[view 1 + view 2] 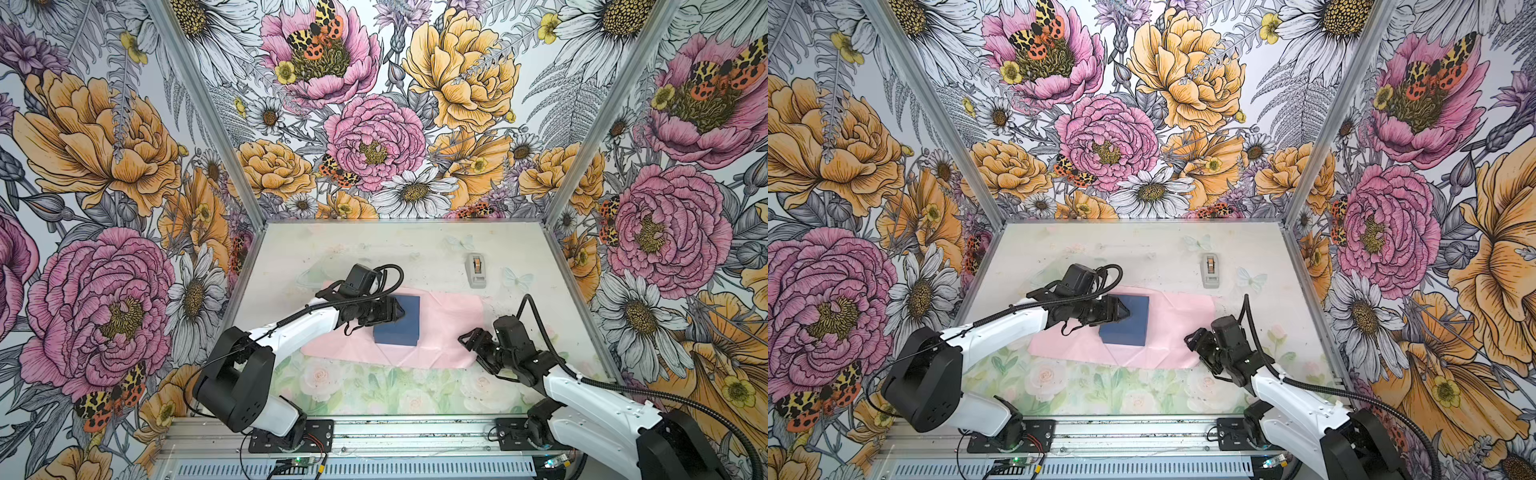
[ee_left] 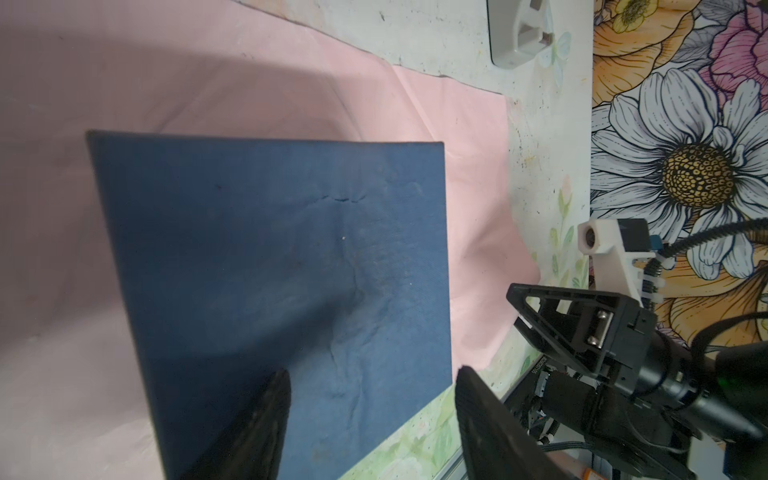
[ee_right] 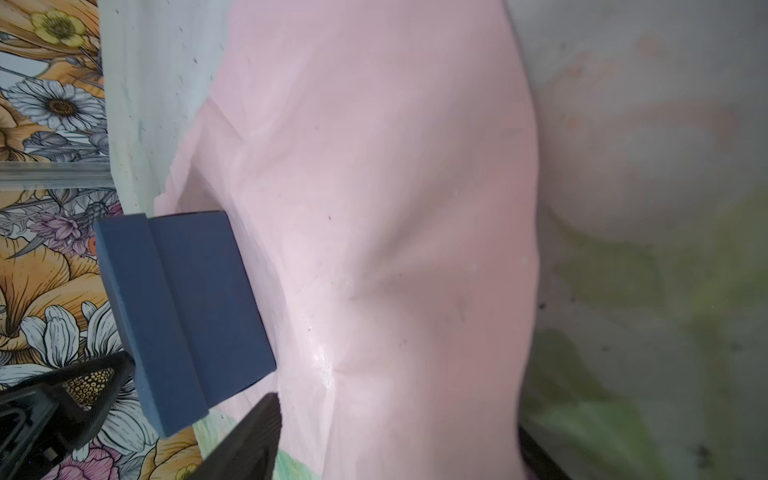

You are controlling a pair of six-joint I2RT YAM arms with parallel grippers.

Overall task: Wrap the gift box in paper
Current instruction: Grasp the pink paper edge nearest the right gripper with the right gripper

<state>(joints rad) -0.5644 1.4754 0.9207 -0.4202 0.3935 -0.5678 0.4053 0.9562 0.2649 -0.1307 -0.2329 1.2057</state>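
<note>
The dark blue gift box [image 1: 405,328] rests on the middle of the pale pink paper [image 1: 444,328], which lies creased on the table in both top views. My left gripper [image 1: 400,309] hovers over the box's left part. It is open: one finger [image 2: 257,428] is above the box top [image 2: 270,257], and the other [image 2: 490,428] is past the box's edge. My right gripper [image 1: 471,350] stands open at the paper's right end. In the right wrist view the paper [image 3: 395,208] fills the gap between its fingers [image 3: 249,436], with the box [image 3: 183,307] beyond.
A small grey tape dispenser [image 1: 477,270] stands behind the paper at the back right, also seen in the left wrist view [image 2: 519,37]. Floral walls [image 1: 124,208] enclose the table on three sides. A metal rail [image 1: 374,432] with the arm bases runs along the front.
</note>
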